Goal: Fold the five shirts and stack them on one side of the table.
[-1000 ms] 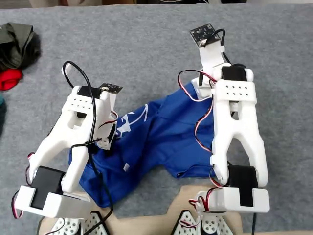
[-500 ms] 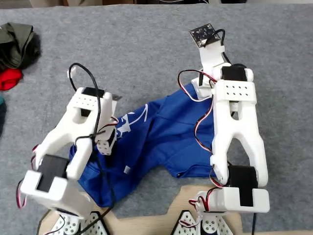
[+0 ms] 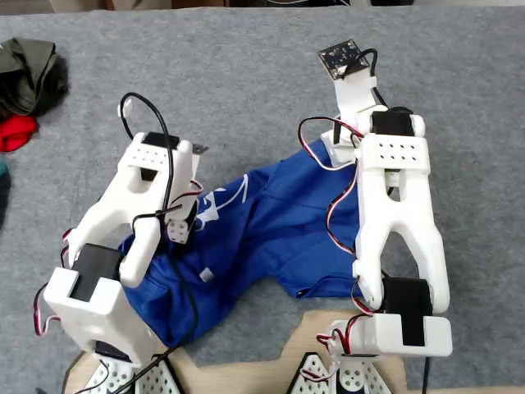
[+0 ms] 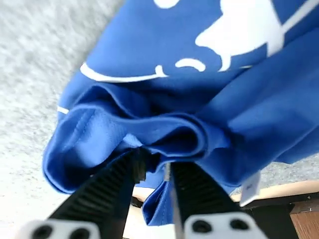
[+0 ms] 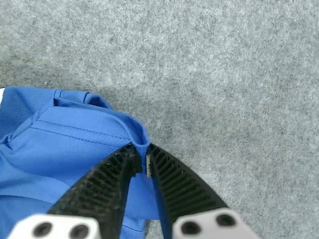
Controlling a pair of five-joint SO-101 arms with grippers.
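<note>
A blue shirt with white print lies crumpled on the grey table between the two arms. My left gripper is closing on a bunched fold of the blue shirt at its left side, under the left arm. My right gripper is shut on a hemmed edge of the blue shirt, well above the grey felt. The right arm stands over the shirt's right part.
A dark green garment and a red one lie bunched at the table's far left. The grey felt stretches open beyond the shirt. The table's near edge runs by the arm bases.
The left arm has shifted only slightly, its gripper closing further on the shirt's left side. The right arm has stayed put.
</note>
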